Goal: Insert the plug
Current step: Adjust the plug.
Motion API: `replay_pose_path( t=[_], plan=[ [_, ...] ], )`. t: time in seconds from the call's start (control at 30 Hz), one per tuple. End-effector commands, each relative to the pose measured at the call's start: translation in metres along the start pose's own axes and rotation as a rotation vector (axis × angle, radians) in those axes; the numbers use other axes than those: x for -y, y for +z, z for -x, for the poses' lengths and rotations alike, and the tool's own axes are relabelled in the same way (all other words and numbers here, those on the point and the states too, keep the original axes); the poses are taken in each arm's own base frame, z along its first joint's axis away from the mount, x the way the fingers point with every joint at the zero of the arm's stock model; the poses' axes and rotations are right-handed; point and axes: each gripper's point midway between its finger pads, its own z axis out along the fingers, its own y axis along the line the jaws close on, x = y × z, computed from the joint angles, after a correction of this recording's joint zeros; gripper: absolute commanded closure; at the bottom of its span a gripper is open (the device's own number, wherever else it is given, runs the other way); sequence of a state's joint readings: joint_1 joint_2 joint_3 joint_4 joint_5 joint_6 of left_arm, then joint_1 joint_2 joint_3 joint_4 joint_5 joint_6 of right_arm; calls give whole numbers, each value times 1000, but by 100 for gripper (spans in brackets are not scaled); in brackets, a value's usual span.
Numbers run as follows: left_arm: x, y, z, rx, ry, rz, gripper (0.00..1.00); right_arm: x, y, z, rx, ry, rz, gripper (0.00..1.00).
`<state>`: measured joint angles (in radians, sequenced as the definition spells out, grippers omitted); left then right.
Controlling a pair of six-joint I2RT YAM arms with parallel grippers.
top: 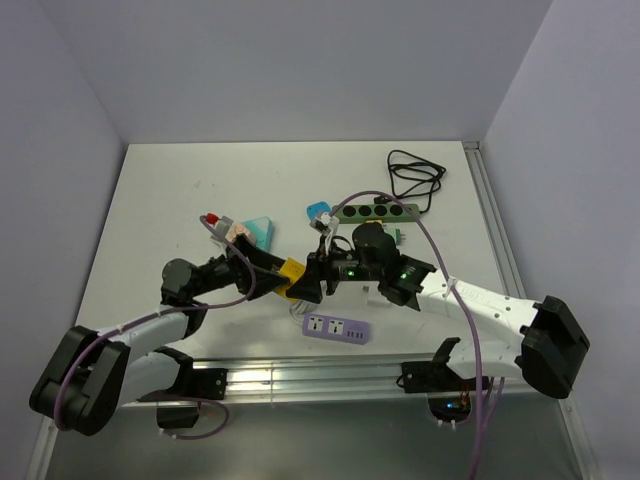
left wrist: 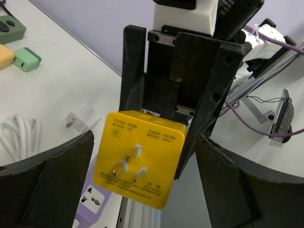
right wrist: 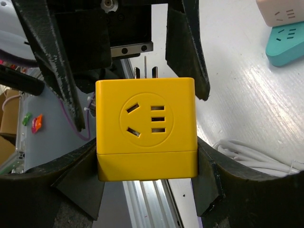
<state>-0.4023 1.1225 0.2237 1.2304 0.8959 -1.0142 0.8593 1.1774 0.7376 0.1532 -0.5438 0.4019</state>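
Observation:
The plug is a yellow cube held up between the two arms above the table. My right gripper is shut on it, a finger pressed on each side, and its socket face points at the right wrist camera. The three prongs point at the left wrist camera. My left gripper is open, and its fingers stand clear of the cube on both sides. A purple power strip lies on the table just below, and its corner shows under the cube.
A green power strip and a coiled black cable lie at the back right. Teal and pink adapters sit at the left. A white charger and white cord lie nearby. An aluminium rail runs along the near edge.

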Motion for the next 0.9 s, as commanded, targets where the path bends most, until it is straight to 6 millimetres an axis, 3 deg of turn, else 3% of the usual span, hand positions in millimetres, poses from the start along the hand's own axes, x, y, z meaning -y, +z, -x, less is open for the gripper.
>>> replay_pose_path(
  t=[0.0,0.03,0.13,0.17,0.3,0.37,0.63,0.87],
  plan=[
    [19,8,8,-20,100,-87,8,-16,0,30,61,-57,49,100],
    [20,10,8,-23,107,-92,9,-15,1,29,53,-57,47,100],
    [21,13,4,-44,120,-102,30,-10,3,29,48,-50,23,100],
    [21,14,5,-41,126,-101,44,-8,3,29,48,-44,14,100],
    [19,13,3,-44,137,-94,75,0,5,30,52,-27,-19,100],
    [15,13,3,-37,136,-73,100,4,4,32,62,-17,-25,99],
    [10,11,9,23,115,-18,100,11,-7,43,148,-7,-13,86],
    [-6,9,20,99,51,90,100,17,-11,46,179,4,-14,54]
  ],
)
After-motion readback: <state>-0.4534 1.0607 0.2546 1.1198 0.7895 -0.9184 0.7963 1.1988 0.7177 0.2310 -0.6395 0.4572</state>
